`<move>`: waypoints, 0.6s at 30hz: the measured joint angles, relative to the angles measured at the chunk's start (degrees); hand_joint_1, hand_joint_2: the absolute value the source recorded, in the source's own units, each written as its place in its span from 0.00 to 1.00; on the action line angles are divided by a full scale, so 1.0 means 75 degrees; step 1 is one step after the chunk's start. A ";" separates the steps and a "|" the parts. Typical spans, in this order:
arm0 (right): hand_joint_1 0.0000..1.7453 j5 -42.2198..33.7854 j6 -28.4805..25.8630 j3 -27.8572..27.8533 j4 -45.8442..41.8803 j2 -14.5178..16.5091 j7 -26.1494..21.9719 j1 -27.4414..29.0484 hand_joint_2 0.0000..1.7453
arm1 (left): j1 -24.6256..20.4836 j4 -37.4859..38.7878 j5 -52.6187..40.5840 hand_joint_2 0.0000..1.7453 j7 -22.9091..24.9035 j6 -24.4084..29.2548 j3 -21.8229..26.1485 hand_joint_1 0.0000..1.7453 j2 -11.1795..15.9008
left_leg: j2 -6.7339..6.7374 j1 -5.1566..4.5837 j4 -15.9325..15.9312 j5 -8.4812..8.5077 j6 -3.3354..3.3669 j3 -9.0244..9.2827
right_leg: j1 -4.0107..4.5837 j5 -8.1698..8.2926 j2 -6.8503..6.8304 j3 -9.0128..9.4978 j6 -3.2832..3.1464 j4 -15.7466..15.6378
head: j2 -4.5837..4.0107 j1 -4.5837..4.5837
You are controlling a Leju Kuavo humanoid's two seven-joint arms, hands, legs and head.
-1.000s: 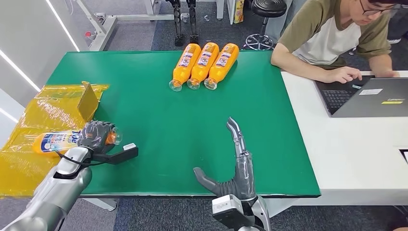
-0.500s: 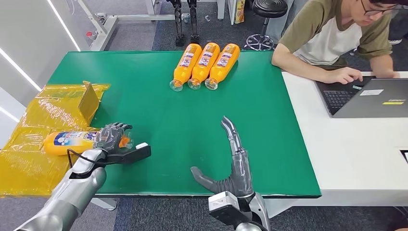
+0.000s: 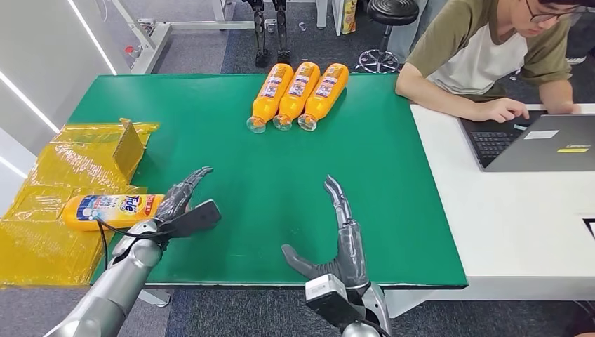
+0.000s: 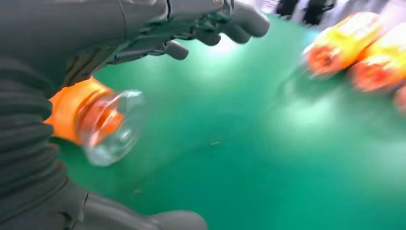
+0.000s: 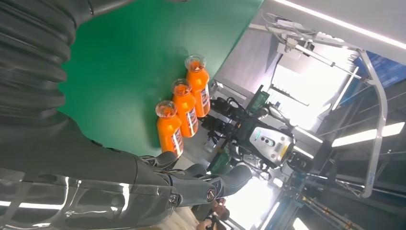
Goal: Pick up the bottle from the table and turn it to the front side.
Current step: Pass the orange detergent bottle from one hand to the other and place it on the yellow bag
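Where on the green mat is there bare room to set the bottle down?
Bare: the mat's middle, between the three orange bottles and both hands, and its right side toward the white table. Crowded: the left edge, with yellow wrap, bottle, left hand.

orange bottle [image 3: 112,210], green table [image 3: 266,175], yellow wrap [image 3: 49,175]

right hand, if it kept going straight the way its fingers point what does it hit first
Unclear; the right hand has only bare green mat ahead until the three orange bottles at the far edge, but its height is unclear, so whether it would hit them or pass over can't be told.
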 joint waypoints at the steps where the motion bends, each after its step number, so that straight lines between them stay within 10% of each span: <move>1: 0.00 0.0001 -0.0015 0.0000 0.0004 -0.0009 -0.0006 0.0008 1.00 | 0.0090 -0.0282 0.0451 1.00 -0.0151 -0.0128 0.0012 0.00 0.0032 | 0.0001 0.0001 0.0000 -0.0001 -0.0002 0.0000 | 0.0001 0.0000 0.0001 -0.0001 0.0000 0.0000 | 0.0000 0.0000; 10: 0.00 -0.0006 -0.0060 -0.0004 0.0048 -0.0049 -0.0038 0.0043 1.00 | 0.0733 -0.3870 0.4049 1.00 -0.0918 -0.0009 -0.0141 0.00 0.0147 | -0.0005 0.0002 0.0001 -0.0002 -0.0004 0.0000 | 0.0001 0.0000 -0.0005 0.0001 0.0000 -0.0002 | 0.0000 0.0000; 18: 0.00 0.0033 -0.0428 -0.0036 -0.0329 -0.0049 -0.0185 0.0448 1.00 | 0.1455 -0.5817 0.5776 1.00 -0.1429 0.1678 -0.0675 0.00 -0.1014 | -0.0005 -0.0002 0.0002 -0.0012 0.0008 -0.0002 | -0.0003 -0.0001 -0.0005 0.0004 0.0003 -0.0015 | 0.0000 0.0000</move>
